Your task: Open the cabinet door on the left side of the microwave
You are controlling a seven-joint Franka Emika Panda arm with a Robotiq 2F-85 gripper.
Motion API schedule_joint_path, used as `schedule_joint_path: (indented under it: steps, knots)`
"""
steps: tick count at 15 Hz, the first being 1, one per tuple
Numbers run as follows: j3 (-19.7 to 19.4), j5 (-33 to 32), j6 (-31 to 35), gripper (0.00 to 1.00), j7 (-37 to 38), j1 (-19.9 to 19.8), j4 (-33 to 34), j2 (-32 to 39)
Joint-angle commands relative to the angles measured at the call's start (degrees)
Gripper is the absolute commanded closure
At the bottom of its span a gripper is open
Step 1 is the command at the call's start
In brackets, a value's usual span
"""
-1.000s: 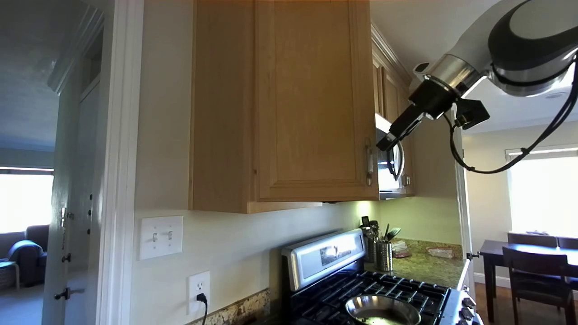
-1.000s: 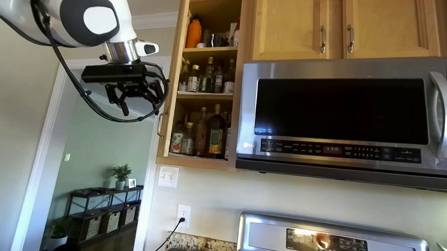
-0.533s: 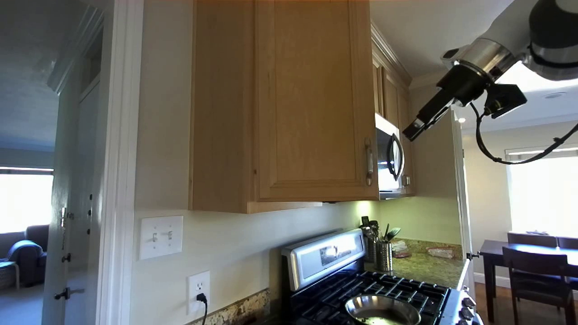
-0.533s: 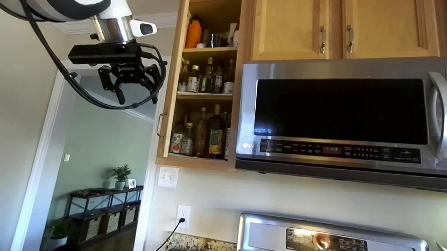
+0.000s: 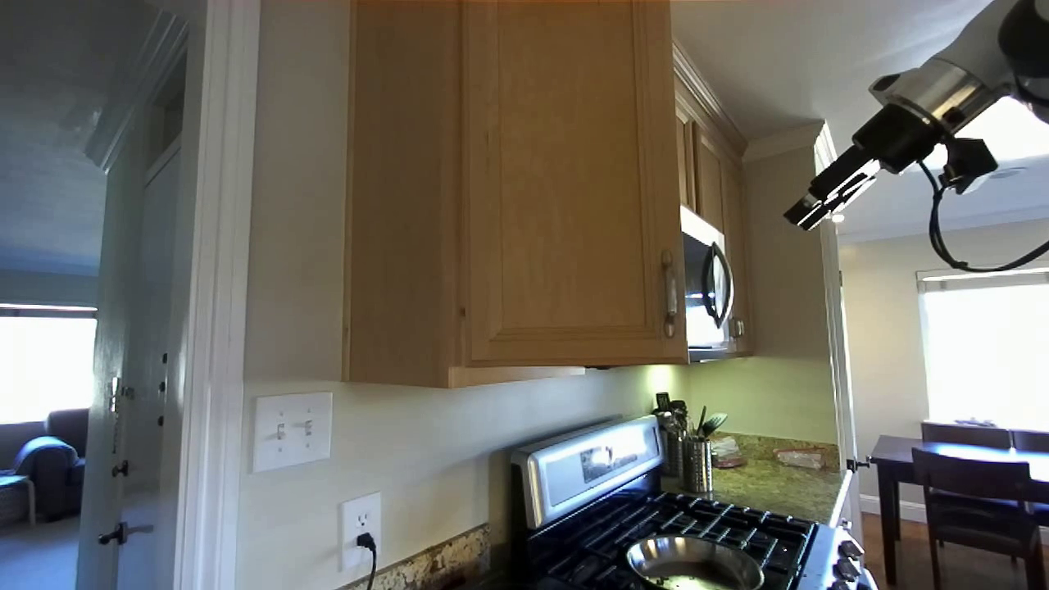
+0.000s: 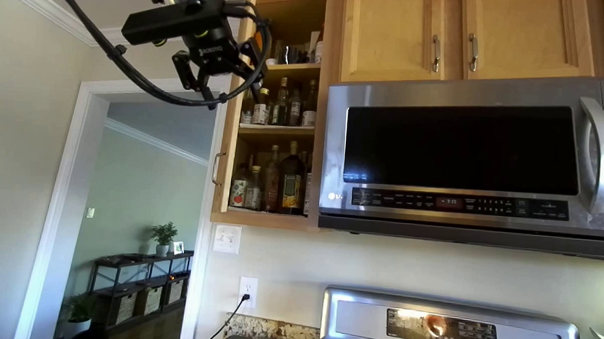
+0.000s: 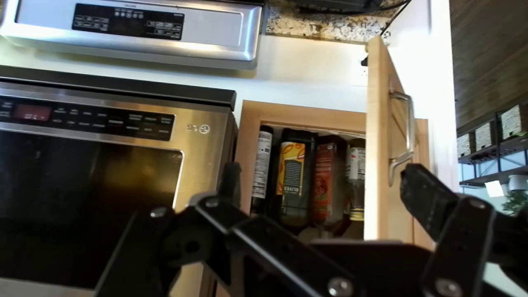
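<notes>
The cabinet door (image 5: 565, 180) stands swung open. It is nearly edge-on in an exterior view (image 6: 227, 160) and in the wrist view (image 7: 373, 140), and the shelves beside it are exposed. Its silver bar handle (image 5: 670, 293) is free; it also shows in the wrist view (image 7: 408, 128). The microwave (image 6: 463, 147) is right of the open cabinet; it also shows upside down in the wrist view (image 7: 90, 173). My gripper (image 6: 233, 97) is open and empty, apart from door and handle. In an exterior view, the gripper (image 5: 807, 215) hangs in the air right of the door.
Several bottles (image 6: 291, 182) stand on the cabinet shelves (image 6: 278, 132). Shorter wooden doors (image 6: 394, 35) are above the microwave. Below are the stove (image 5: 594, 467) and a steel pan (image 5: 695, 564). A doorway frame (image 6: 54, 213) stands left of the cabinet. A cable loops beside my gripper.
My gripper has moved up and back, farther from the door, and has tilted. In an exterior view it now overlaps the upper shelves. The door stays open and still.
</notes>
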Motion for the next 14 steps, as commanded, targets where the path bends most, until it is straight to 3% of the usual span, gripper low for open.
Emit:
schedule_joint_path:
  steps: [1,5,10,14]
  knots:
    - [-2.17,-0.57,0.72,0.00,-1.65,0.25,3.11,4.21]
    - [-1.42,1.64,4.84,0.00,-1.44,2.69,1.50,8.99]
    - [2.05,3.96,17.67,0.00,0.19,4.95,0.76,21.00]
    - [3.63,4.68,21.54,0.00,-0.58,4.72,1.85,25.81]
